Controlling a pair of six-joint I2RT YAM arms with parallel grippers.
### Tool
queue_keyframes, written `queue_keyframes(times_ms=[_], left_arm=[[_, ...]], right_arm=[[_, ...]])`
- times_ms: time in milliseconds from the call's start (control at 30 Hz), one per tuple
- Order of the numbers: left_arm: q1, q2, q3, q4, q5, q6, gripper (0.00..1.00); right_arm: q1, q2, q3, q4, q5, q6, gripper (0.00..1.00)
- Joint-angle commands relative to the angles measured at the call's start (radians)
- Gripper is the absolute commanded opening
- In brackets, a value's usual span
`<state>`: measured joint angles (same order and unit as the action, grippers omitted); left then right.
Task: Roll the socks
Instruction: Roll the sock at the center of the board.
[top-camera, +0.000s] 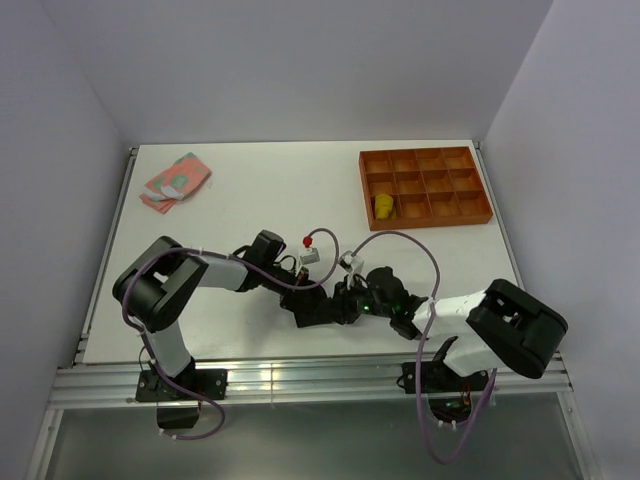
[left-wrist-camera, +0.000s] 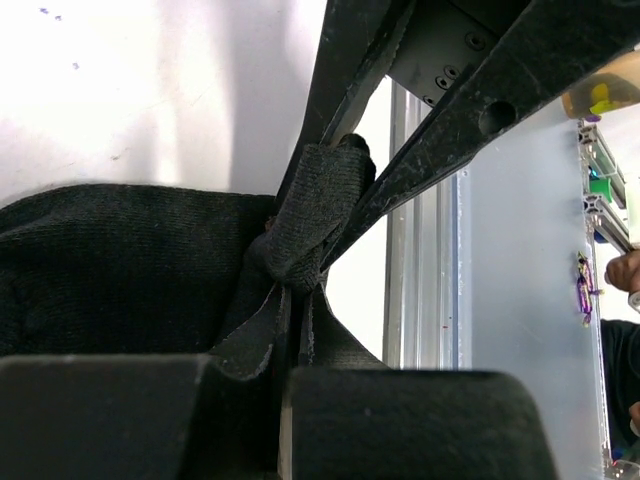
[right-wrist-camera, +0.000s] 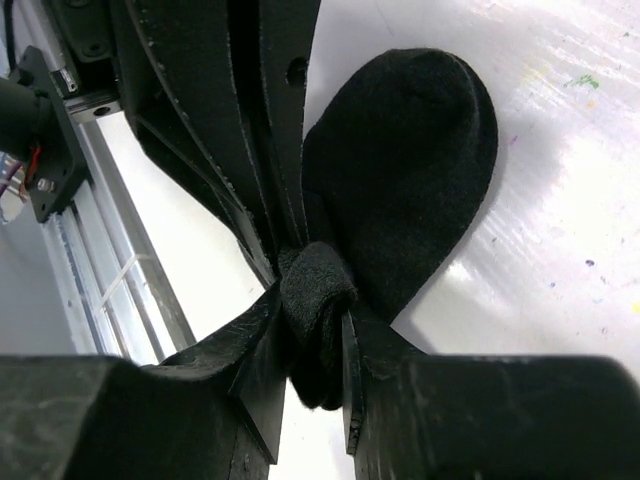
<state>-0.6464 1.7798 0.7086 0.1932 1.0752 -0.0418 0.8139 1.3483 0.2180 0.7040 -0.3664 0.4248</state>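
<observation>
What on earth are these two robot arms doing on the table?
Both arms are working on the black sock near the front edge of the table. The left hand and the right hand each pinch a bunched fold of it. The pink sock lies at the far left corner, and the yellow sock sits in the orange tray.

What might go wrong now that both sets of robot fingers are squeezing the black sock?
Two things might. The left fingers and right fingers pinch the same small bunch of the black sock, very close together, so they could bump each other. Also, most of the sock lies loose on the table, so the bunch may slip out or unroll.
</observation>
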Motion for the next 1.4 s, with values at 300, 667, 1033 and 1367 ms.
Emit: queue_keyframes(times_ms=[300,667,1033,1367], left_arm=[[0.011,-0.077,0.072,-0.015,-0.161,-0.007,0.01],[0.043,-0.149,0.095,-0.078,-0.271,0.002,0.17],[0.117,-0.178,0.138,-0.19,-0.323,0.028,0.19],[0.14,-0.169,0.195,-0.406,-0.475,0.151,0.26]], right_arm=[[0.041,0.049,0.113,-0.155,0.067,-0.017,0.05],[0.051,0.064,0.123,-0.166,0.081,-0.02,0.04],[0.053,0.077,0.126,-0.163,0.084,-0.023,0.03],[0.054,0.074,0.13,-0.173,0.093,-0.021,0.02]])
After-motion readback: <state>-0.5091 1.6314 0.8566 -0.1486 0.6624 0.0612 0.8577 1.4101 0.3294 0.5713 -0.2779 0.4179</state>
